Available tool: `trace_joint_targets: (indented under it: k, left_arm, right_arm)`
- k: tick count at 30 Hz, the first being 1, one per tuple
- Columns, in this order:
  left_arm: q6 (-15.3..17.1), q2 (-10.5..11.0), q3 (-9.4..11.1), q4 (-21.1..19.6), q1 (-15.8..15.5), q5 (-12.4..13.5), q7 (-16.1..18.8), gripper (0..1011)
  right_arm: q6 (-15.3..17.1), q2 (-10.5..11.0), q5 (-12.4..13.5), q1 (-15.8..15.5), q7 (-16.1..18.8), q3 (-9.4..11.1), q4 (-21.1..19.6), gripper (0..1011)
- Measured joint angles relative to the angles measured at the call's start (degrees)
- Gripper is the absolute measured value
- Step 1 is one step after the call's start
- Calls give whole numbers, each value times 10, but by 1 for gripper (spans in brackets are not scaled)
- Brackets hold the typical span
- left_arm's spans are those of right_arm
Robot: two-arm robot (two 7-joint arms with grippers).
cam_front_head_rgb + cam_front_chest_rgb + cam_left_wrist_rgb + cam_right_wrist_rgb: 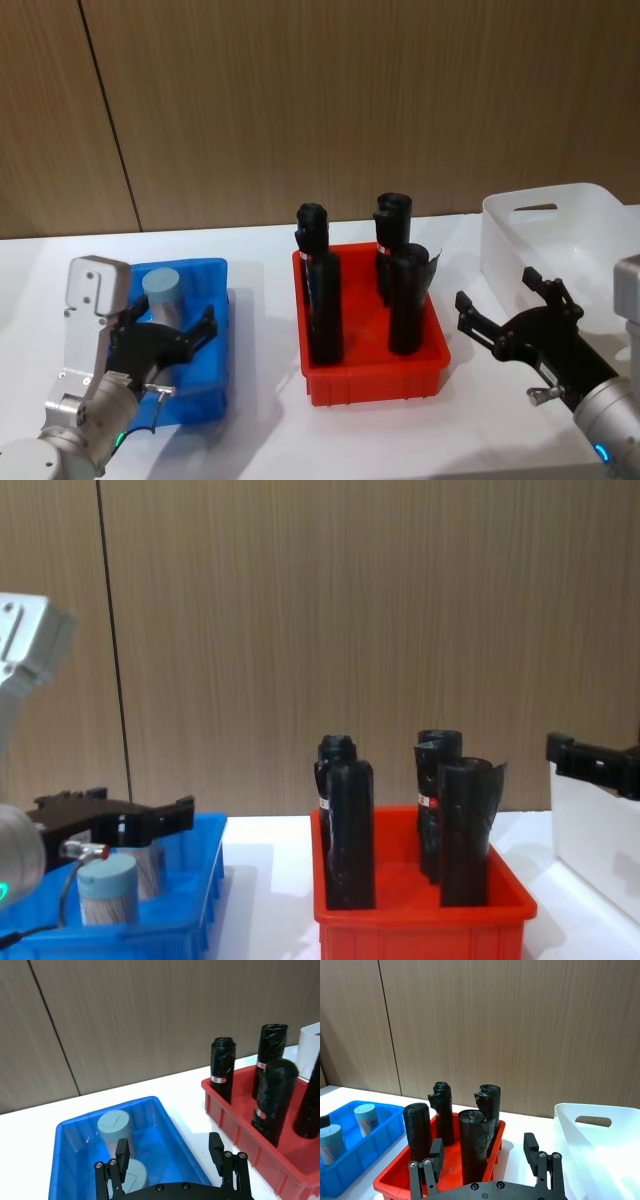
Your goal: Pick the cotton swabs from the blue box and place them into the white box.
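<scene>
The left claw [169, 1149] is wide open and empty above the blue box [218, 300]. Two cotton swabs [114, 1127] stand inside the box, the nearer jar partly hidden behind a finger. The right claw [483, 1149] is wide open and empty beside the white box [505, 250], which is cut off at the head view's edge.

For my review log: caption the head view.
Left tool open over the blue box, swab jar inside; right tool open by the white box; red bin between.

Glossy plastic blue box [215, 390] — wood-grain wall [350, 100] (matt).
</scene>
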Motion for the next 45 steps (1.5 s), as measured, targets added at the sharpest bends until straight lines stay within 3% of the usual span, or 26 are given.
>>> trace_joint_targets:
  k: [25, 45]
  left_arm:
    - [-17, -5, -21, 70, -16, -38, -13, 1004]
    - [-15, -24, -26, 137, -50, -45, -39, 1004]
  right_arm:
    - [0, 0, 0, 0, 0, 0, 0, 1002]
    - [0, 0, 0, 0, 0, 0, 0, 1002]
